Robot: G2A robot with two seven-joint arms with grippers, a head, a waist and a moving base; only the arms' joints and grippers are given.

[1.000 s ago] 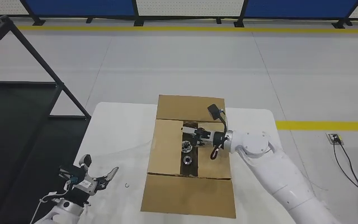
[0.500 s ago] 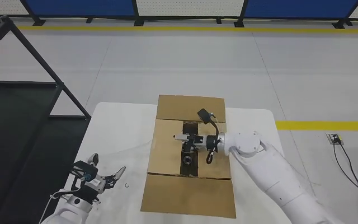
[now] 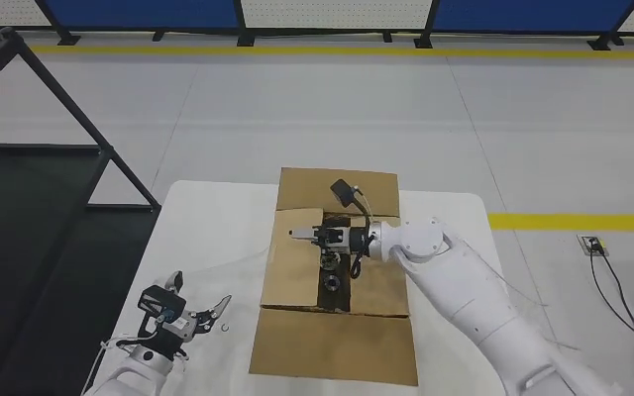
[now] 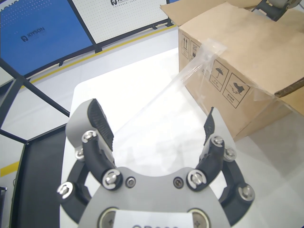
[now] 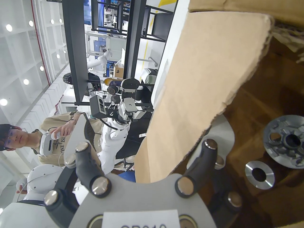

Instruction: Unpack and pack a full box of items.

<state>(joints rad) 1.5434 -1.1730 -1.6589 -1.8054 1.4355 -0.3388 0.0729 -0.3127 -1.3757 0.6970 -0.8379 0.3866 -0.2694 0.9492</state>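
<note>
An open cardboard box [image 3: 335,346] stands mid-table with its flaps spread. Inside lie metal parts: a toothed grey disc [image 5: 285,141] and a shiny ring [image 5: 258,174], seen from above as the disc [image 3: 330,259] and ring [image 3: 333,282]. My right gripper [image 3: 305,235] hangs over the opening's left side, open, with the left flap [image 5: 209,77] standing between its fingers [image 5: 82,129]; the other finger is mostly hidden behind the cardboard. My left gripper [image 3: 194,319] is open and holds nothing, low over the table's front-left corner, left of the box [image 4: 237,48].
A loose strip of clear tape [image 4: 201,60] hangs from the box's side toward the white table [image 3: 213,238]. A tiny object [image 3: 227,324] lies on the table beside the left gripper. A black frame [image 3: 59,198] stands off the table's left edge.
My right gripper has slid leftward across the box opening until it straddles the left flap. My left gripper has shifted a little to the right.
</note>
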